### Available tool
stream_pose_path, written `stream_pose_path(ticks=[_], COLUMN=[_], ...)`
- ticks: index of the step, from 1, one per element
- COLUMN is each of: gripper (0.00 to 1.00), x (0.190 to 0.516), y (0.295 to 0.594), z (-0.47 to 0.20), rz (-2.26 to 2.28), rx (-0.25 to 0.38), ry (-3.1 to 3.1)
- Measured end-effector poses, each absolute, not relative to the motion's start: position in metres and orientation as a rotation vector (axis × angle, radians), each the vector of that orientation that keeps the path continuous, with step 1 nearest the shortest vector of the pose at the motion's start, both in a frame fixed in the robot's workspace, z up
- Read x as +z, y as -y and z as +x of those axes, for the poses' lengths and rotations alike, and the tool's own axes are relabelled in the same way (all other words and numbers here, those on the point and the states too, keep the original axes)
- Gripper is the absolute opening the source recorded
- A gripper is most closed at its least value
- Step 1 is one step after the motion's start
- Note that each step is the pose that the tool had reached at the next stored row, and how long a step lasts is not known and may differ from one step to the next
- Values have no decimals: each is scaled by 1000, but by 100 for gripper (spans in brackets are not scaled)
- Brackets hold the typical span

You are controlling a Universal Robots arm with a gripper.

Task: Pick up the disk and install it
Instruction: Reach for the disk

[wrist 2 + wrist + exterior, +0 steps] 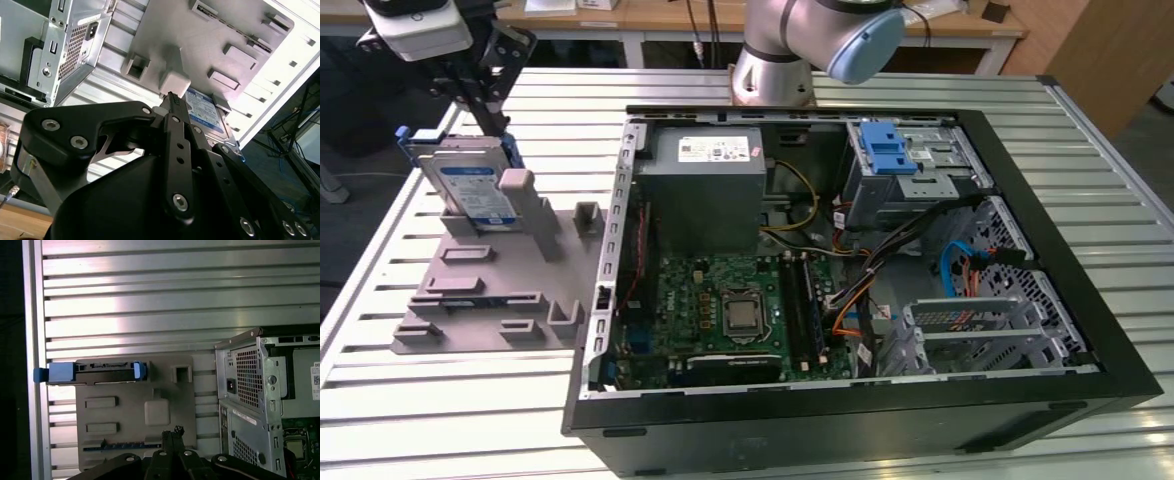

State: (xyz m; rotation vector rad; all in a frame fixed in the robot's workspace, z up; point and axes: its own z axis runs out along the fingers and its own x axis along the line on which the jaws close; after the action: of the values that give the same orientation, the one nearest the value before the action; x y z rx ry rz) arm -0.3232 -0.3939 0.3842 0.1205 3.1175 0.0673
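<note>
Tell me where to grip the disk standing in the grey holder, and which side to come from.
Probably best by its top edge, coming straight down from above, pinching across the two flat faces. The disk stands upright on edge in the grey holder, whose posts cover its lower part, leaving the top free. The blue bracket caps the narrow ends; grip between them.

Robot lab or workshop, not a home. Slatted aluminium tabletop point(440, 410) with a robot arm's base point(771, 75) standing at the far edge. An open desktop computer case point(1067, 330) lies on it, motherboard point(720, 300) exposed. A grey holder point(494, 290) carries the disk point(464, 190) upright. Wooden workbenches point(654, 15) stand behind.
</note>
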Motion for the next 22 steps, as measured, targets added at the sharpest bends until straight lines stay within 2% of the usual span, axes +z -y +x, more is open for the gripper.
stream_pose_path(ticks=[22], gripper=[11], x=[383], y=[394], z=[-342], rz=[121], rx=[67], ry=[-3118])
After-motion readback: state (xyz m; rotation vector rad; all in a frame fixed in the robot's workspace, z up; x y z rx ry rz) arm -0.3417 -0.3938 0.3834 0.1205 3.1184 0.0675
